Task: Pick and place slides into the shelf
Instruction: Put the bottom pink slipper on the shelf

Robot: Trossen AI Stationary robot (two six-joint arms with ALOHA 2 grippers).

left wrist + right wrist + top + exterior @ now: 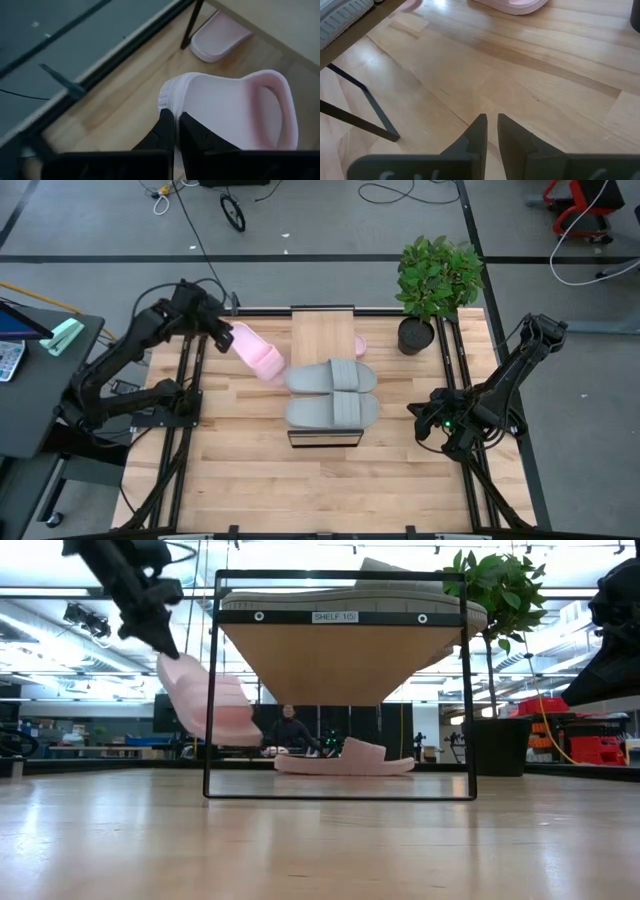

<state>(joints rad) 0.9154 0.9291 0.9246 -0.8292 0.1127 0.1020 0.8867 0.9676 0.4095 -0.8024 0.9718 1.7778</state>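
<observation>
A light pink slide [260,358] hangs in the air left of the shelf [322,330], with my left gripper [228,332] shut on it. The second pink slide [345,758] lies flat on the table under the shelf, its end [359,345] sticking out on the right. Two grey slides [332,377] [332,412] lie side by side on the shelf's plank top. My right gripper [425,422] waits low over the table's right part, shut, with nothing between its fingers [479,131]. My left gripper pinches the pink slide's sole rim [170,97] between its two fingers, at the end away from the strap [282,102]. The fingers slant down from the table's far left. The slide hangs below them, tilted, clear of the table [205,700].
A potted plant [435,280] stands at the table's far right corner, close to the shelf. The shelf's dark metal legs [210,690] frame the space beneath the plank. Bare tabletop [320,490] lies near the front edge. A person sits in the room beyond the table [290,728].
</observation>
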